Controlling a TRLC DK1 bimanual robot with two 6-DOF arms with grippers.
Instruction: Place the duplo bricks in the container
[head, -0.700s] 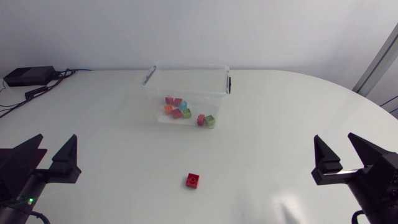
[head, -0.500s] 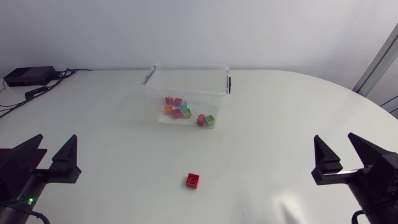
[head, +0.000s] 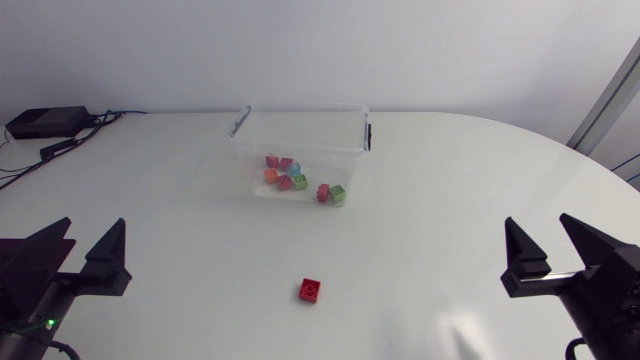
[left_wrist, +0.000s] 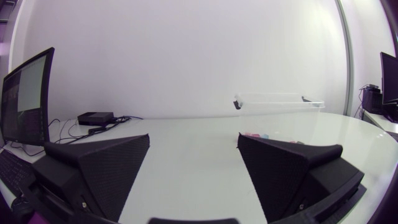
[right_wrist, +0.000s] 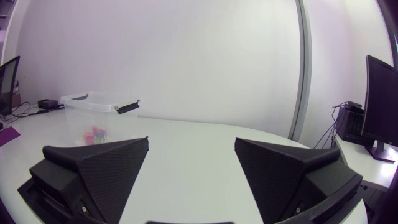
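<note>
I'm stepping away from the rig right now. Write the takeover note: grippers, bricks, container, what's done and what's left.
Left gripper: open, empty, well above the near left of the white table.
Right gripper: open, empty, near right of the table.
Clear plastic container: at the far middle of the table, lid off.
Done: several duplo bricks (red, orange, green, light blue) lie inside it.
Left: one red duplo brick sits alone on the table, on the near side of the container and between the two arms. It looks a little closer to the left arm. Pick it up and drop it in.
</note>
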